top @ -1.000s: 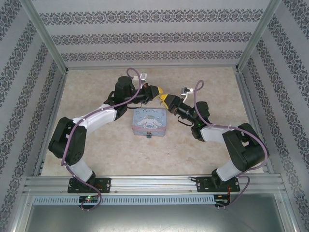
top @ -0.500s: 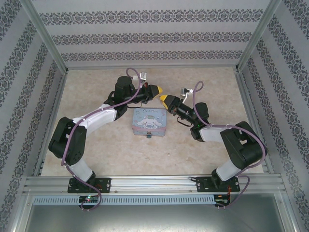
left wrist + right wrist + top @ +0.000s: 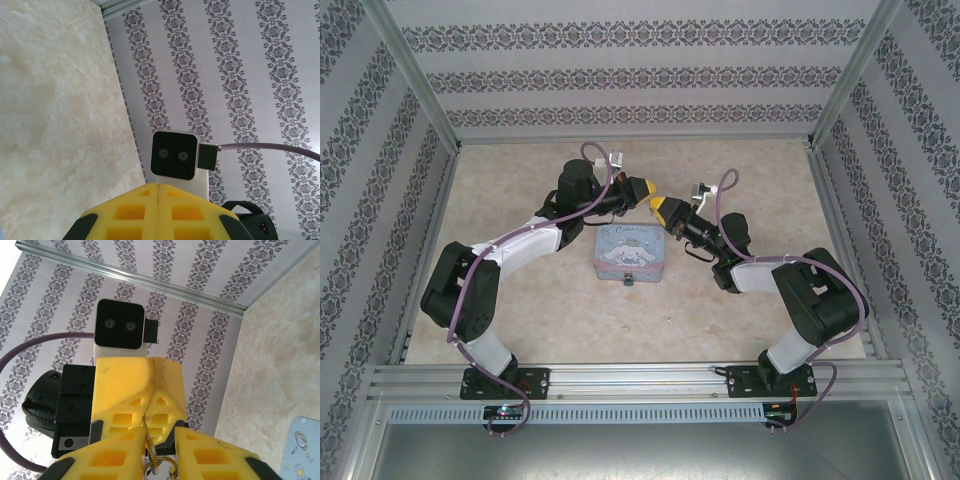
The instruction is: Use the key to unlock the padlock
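Left fingers (image 3: pixel 130 215) were clenched, perhaps pinching a ring (image 3: pixel 151 463). Right fingers (image 3: pixel 120 455) flanked it, grip unclear; squeezing squarely seemed wise.

Readable text: nothing is coming through clearly.
Tin box lid (image 3: pixel 650 240): a faint line of lettering is running above the cartoon puppy (image 3: pixel 628 257), too small and blurred to read.
Wallpaper (image 3: pixel 640 75): it is showing ornament stripes, not letters.
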You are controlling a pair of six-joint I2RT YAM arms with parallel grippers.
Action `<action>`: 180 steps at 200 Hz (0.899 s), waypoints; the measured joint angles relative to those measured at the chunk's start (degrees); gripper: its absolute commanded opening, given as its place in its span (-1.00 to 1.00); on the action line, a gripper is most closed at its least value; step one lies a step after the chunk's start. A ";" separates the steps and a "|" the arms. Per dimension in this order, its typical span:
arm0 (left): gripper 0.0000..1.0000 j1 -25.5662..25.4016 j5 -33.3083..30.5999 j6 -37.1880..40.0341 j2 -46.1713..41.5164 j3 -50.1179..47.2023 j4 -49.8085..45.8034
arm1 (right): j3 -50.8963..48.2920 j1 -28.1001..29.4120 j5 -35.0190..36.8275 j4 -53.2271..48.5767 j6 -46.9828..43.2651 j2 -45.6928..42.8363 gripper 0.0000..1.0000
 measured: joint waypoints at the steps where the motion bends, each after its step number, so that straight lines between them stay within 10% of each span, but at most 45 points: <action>1: -1.00 0.00 -0.02 -0.02 0.00 0.00 0.00 | 0.02 0.00 0.02 0.00 0.09 0.04 -0.67; 56: -1.00 0.00 -0.55 -0.44 0.61 -0.33 0.92 | 0.46 0.00 0.15 0.50 0.37 0.20 -1.00; 180: -1.00 0.00 -2.54 -1.31 0.11 -2.47 2.27 | -0.09 -0.02 0.39 0.15 0.37 0.42 -1.00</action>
